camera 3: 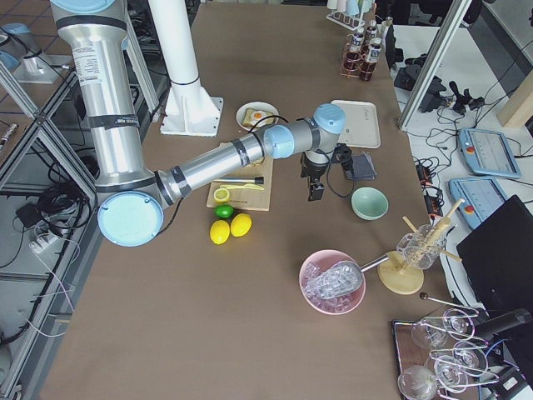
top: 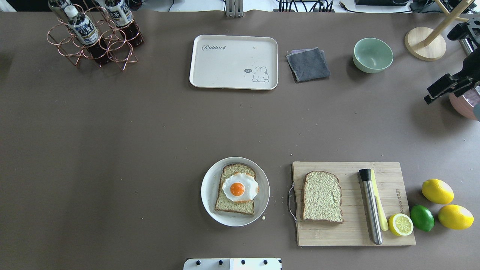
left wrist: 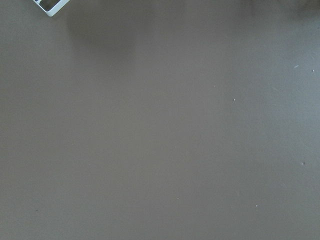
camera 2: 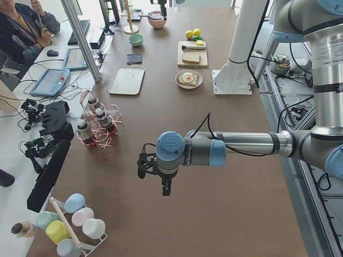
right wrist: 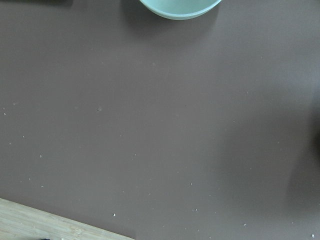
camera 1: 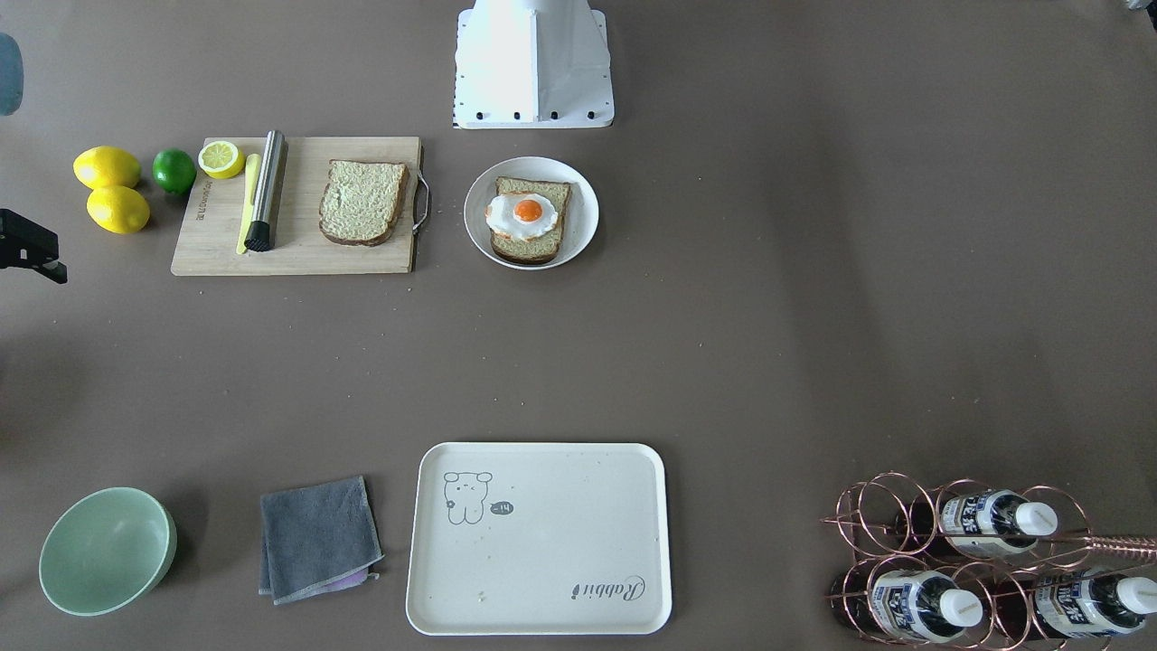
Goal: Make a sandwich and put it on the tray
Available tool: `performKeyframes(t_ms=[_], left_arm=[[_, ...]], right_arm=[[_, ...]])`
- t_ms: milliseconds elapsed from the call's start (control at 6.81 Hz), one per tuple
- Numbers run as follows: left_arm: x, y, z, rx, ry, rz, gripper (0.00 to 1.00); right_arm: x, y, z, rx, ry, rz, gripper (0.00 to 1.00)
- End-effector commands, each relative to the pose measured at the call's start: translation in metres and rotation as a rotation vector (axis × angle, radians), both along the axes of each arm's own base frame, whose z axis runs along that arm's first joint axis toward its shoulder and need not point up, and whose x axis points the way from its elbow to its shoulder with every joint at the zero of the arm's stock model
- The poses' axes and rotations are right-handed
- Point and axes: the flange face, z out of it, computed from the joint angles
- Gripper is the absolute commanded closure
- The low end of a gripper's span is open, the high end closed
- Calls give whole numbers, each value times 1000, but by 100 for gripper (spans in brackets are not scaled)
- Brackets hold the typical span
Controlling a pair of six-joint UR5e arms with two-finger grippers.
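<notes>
A round white plate [top: 208,191] near the robot base holds one bread slice [top: 234,207] with a fried egg [top: 240,187] on top. The second bread slice [top: 322,196] lies on the wooden cutting board [top: 352,232] to the right. The cream tray [top: 233,62] lies at the far side with nothing on it. My right gripper [top: 435,95] hovers at the far right, near the green bowl [top: 373,55]; I cannot tell whether it is open or shut. My left gripper [camera 2: 165,188] hangs over bare table far left, seen only in the exterior left view; I cannot tell its state.
A steel cylinder [top: 370,205], a yellow knife, a half lemon [top: 400,224], a lime [top: 422,217] and two lemons [top: 437,191] sit on and beside the board. A grey cloth [top: 308,63] lies by the tray. A copper bottle rack [top: 93,35] stands far left.
</notes>
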Motion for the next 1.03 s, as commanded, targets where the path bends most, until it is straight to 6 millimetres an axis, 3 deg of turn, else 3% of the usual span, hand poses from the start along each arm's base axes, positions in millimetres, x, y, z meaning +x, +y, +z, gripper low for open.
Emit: performKeyframes(t_ms=[0,441,881], left_arm=[[0,1,2,-8,-9,0,2],[-3,-3,-6,-44,-96,-38,2],[8,-6,-3,-71,-126,-23,2]], right_arm=[[3,0,5,-9,5,6,0],[29,-6,17,-38,103,52,0],[60,-15,65,-29,162,2,0]])
